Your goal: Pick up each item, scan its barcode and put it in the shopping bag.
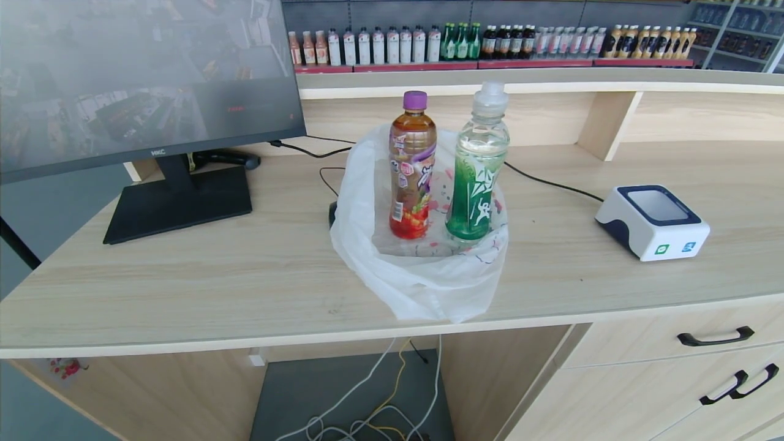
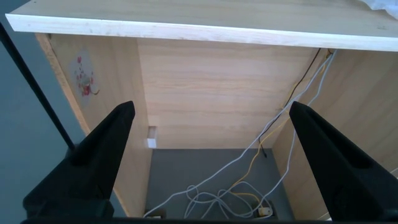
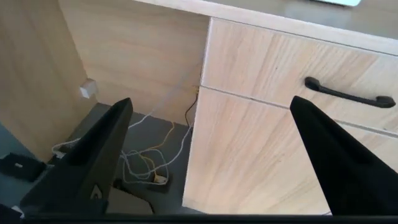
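Bare wood of the pale wooden counter top (image 1: 184,288) stretched on either side of the slumped white plastic shopping bag (image 1: 422,282). The bag's walls lay low, so the purple-capped amber tea bottle (image 1: 412,174) and the clear green-labelled bottle (image 1: 478,171) stood exposed from above and in front, upright, with a narrow gap between them. The raised wooden back ledge (image 1: 551,86) closed off the rear. The black monitor on its flat stand (image 1: 177,205) blocked the left; the white-and-navy box scanner (image 1: 652,222) and its black cable (image 1: 551,182) occupied the right. The left gripper (image 2: 211,106) and right gripper (image 3: 211,99), jaws spread wide, hung above and in front of the counter's front edge.
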### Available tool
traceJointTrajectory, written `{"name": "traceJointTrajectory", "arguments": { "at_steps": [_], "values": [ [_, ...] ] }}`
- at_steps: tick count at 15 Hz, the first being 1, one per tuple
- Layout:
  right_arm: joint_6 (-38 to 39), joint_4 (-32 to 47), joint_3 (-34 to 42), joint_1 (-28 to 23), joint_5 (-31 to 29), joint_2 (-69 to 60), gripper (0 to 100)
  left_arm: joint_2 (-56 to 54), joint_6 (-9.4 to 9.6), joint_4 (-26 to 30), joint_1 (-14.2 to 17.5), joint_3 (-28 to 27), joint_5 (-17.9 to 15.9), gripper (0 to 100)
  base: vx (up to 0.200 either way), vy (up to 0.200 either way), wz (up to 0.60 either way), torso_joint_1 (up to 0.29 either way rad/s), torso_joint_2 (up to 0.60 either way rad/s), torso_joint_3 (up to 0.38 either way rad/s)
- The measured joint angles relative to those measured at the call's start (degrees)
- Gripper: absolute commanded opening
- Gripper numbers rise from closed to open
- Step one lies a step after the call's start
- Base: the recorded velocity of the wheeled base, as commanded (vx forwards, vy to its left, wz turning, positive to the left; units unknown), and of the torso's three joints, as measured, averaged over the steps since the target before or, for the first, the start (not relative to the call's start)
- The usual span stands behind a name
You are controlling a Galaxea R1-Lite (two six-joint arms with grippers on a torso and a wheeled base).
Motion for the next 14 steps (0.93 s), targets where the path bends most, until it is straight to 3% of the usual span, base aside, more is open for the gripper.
{"name": "traceJointTrajectory", "arguments": {
  "at_steps": [2,4,14],
  "values": [
    [2.02,0.0,0.0,-6.03,0.15,0.41,100,0.0,0.0,0.0,0.02,0.0,0.0,100,0.0,0.0,0.0,0.0,0.0,0.0],
    [2.73,-0.11,0.05,-8.87,0.3,-0.2,100,0.0,-0.16,0.0,0.02,0.0,0.0,100,0.0,0.0,0.0,0.0,0.0,0.0],
    [4.0,-0.68,0.26,-9.9,0.39,-3.9,100,0.0,-0.33,-0.02,0.02,0.0,0.0,100,-0.02,0.0,0.0,0.0,0.0,0.001]
  ]
}}
